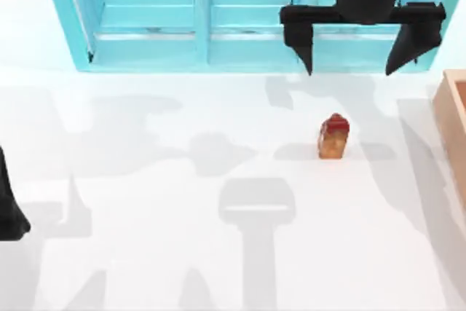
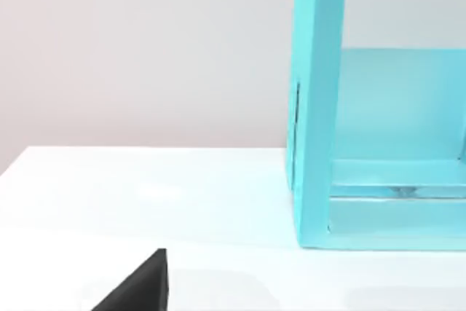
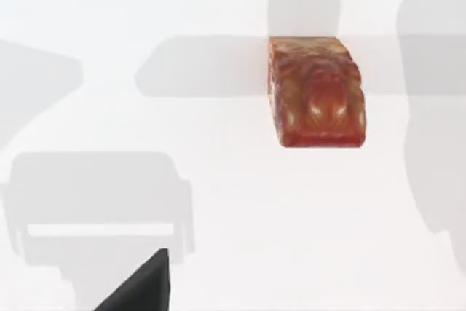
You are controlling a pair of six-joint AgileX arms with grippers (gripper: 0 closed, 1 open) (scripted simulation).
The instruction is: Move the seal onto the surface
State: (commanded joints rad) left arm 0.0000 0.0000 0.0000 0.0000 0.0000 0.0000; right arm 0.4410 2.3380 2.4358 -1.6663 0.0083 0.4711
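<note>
Right end effector (image 1: pixel 357 49) hangs at the far right of the top view, in front of the turquoise shelf unit (image 1: pixel 204 49), its two dark fingers (image 1: pixel 300 41) spread wide apart and gripping nothing. It sits clear of the seal (image 1: pixel 333 137), which lies nearer the camera than the fingers and roughly in line with the gap between them. That seal stands upright by itself on the surface (image 1: pixel 145 253), the white tabletop, right of centre, dark red top uppermost over the orange-tan body. From the right wrist view the seal (image 3: pixel 317 92) is seen from above, resting on the bare white surface (image 3: pixel 218 202) among grey shadows, with one dark fingertip (image 3: pixel 142 285) at the frame's edge. A tan wooden box (image 1: pixel 453 129) meets the top view's right edge, apart from the seal. Left end effector (image 1: pixel 9 205) is parked at the left edge of the tabletop; only a dark sliver of it is visible, so I cannot tell whether it is open or closed. Its wrist view looks across the surface (image 2: pixel 145 202) to the shelf unit's end wall (image 2: pixel 317 107).
</note>
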